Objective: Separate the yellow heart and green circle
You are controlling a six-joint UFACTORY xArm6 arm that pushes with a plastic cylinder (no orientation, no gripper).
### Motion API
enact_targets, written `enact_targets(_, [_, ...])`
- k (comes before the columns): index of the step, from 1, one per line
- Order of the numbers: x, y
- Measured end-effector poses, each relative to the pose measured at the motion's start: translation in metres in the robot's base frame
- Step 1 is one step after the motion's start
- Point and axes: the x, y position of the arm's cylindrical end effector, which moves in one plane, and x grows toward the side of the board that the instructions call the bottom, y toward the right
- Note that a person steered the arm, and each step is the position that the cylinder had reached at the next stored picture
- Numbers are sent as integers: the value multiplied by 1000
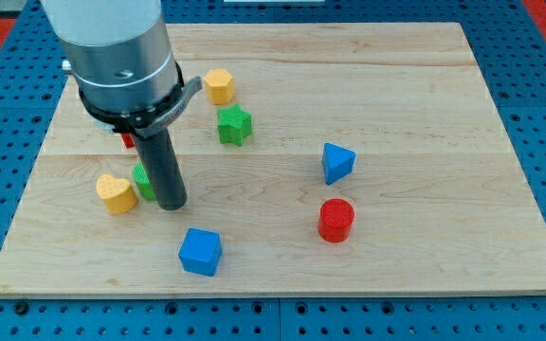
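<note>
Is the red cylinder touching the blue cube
No, the red cylinder stands apart from the blue cube, with bare wood between them; the cube lies toward the view's left and lower.

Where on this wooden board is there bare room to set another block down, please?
The widest bare patch lies at the view's right, beyond the blue triangular block and red cylinder. The strip along the view's top right is free too. It is crowded at the view's left, where my tip stands against the green circle block, beside the yellow heart block.
</note>
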Motion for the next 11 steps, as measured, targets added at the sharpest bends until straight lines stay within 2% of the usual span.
enact_targets(1, [29, -5])
enact_targets(2, [45, -76])
enact_targets(3, [23, -106])
enact_targets(4, [-12, -95])
enact_targets(5, [-43, -125])
enact_targets(6, [-62, -109])
enact_targets(8, [-19, -93])
enact_targets(9, [-26, -80])
enact_targets(10, [-50, -54])
enact_targets(11, [-35, -47])
